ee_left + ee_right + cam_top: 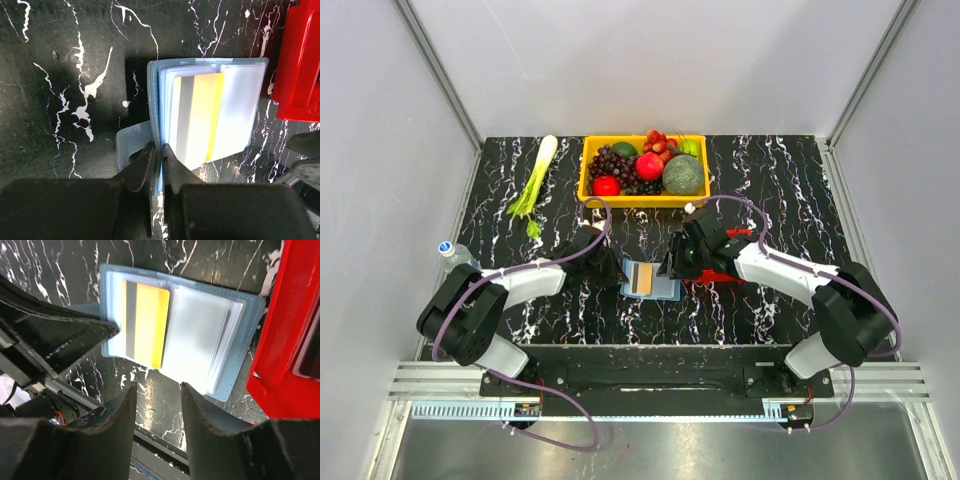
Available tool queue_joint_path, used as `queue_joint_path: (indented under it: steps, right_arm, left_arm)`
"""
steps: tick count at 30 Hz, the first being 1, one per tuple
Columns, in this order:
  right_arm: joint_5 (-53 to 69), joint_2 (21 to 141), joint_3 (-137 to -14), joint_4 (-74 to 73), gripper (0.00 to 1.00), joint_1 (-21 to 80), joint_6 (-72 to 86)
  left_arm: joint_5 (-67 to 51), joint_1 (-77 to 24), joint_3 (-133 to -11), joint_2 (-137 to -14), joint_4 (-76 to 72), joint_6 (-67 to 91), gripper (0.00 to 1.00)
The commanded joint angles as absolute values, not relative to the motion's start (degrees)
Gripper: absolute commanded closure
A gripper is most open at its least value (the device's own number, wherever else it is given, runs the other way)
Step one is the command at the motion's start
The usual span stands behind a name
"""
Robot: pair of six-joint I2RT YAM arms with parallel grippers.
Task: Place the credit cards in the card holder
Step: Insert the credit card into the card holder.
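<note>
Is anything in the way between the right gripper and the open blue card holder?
Nothing visible. The open right gripper hangs just short of the blue wallet-like card holder, with only black marbled table between; the left gripper pinches its left edge.
</note>
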State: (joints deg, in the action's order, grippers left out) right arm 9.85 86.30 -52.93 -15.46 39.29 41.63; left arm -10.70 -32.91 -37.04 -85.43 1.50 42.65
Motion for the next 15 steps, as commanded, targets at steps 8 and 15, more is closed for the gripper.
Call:
queue_joint_path:
  steps: [8,15]
  right_arm:
    - [17.1,100.2,-59.0,-5.4,0.58,39.5,46.0]
    - [19.6,104.7,-59.8,-4.1,0.56,39.5,46.6]
  left_arm:
    - [-10.9,-33.0,-36.3,-82.4,0.3,42.8,0.76]
    - [-12.1,-33.0,-36.3,-82.9,-1.7,42.7,0.72]
